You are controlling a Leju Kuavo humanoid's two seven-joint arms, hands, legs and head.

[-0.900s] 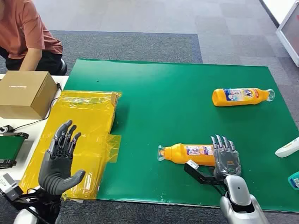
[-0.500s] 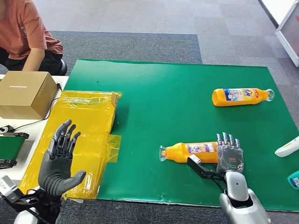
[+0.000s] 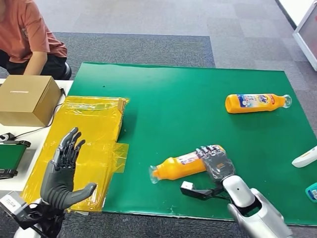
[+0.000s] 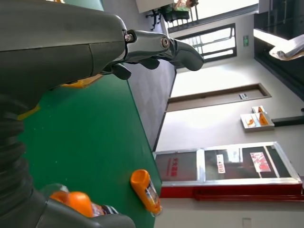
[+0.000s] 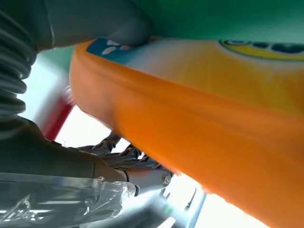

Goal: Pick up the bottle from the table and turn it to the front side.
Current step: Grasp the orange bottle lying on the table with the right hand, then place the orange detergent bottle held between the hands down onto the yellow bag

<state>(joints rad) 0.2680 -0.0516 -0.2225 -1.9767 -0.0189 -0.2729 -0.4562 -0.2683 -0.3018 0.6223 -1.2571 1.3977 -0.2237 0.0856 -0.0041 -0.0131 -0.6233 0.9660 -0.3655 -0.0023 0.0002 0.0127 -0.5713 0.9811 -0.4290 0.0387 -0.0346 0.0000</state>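
Head view shows right robot hand (image 3: pixel 216 162) gripping bottle (image 3: pixel 176 166).

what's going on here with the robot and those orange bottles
The robot's right hand grips the near orange bottle at its base end, with the cap pointing to the left and the bottle tilted over the green mat. Its left hand is raised with fingers spread, holding nothing, above the yellow plastic sheet. A second orange bottle lies on the mat's far right. A person in an orange shirt sits at the far left by a cardboard box.
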